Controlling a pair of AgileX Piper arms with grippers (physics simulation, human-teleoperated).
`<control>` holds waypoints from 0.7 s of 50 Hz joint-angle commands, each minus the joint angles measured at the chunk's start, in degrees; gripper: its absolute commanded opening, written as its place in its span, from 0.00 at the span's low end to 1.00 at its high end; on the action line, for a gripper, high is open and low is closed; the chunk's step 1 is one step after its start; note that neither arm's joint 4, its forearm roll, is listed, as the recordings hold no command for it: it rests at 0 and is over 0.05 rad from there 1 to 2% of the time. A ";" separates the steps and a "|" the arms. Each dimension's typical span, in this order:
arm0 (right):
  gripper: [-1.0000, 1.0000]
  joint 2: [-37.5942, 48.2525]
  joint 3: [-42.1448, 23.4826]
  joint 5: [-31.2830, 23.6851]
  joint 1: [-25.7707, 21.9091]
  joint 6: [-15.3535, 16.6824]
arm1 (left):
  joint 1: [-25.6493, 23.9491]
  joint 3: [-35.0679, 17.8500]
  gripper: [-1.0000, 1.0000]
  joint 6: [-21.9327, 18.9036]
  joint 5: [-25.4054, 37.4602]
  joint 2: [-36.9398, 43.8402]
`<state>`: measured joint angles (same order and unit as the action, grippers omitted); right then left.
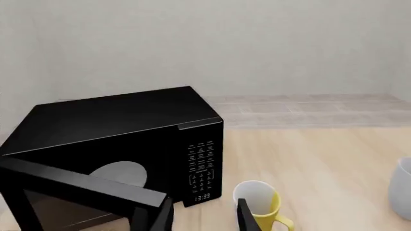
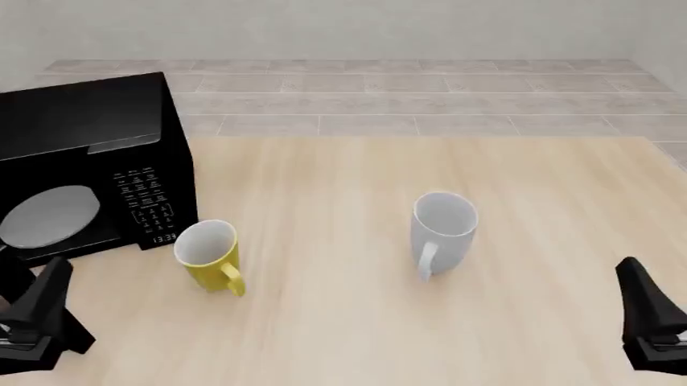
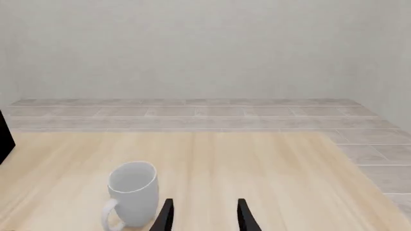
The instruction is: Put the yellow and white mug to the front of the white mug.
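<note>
Yellow and white mug [image 2: 207, 253] stood upright on the worktop [image 2: 343, 322], left of centre in the front view, just beside the microwave [image 2: 92, 165] and its keypad corner, handle pointing toward my side and slightly right. White mug [image 2: 442, 231] was upright too, well apart to the right, handle also facing near side. The spot in front of it looked free as far as I could see.

Left hand [image 2: 43, 322] sat low at the near-left edge, fingers apart, gripping nothing; in its wrist view the yellow mug showed just past the fingertip, so it lay forward and to the right of that hand. Right hand [image 3: 202, 214] sat at the near-right edge, also parted and empty, facing the white mug.

I judged the left arm clearly nearer the yellow mug. Microwave door [image 1: 77, 185] hung open near that hand, a possible snag.
</note>
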<state>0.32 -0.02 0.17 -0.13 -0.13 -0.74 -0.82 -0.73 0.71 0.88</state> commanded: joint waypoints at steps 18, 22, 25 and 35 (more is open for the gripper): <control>1.00 3.83 -0.01 1.36 -5.98 4.22 | 0.75 0.57 1.00 0.73 -0.82 -0.44; 1.00 5.63 -0.01 1.39 -11.23 5.70 | 0.74 0.57 1.00 0.72 -0.82 -0.45; 1.00 4.44 -1.56 -1.16 -15.36 7.25 | 0.74 0.57 1.00 0.74 -0.82 -0.44; 1.00 11.69 -10.73 -2.57 -24.99 9.43 | 0.76 0.57 1.00 0.74 -0.81 -0.43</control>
<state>6.86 -4.90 -1.56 -16.41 6.72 -0.01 -0.26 -0.02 -0.08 0.44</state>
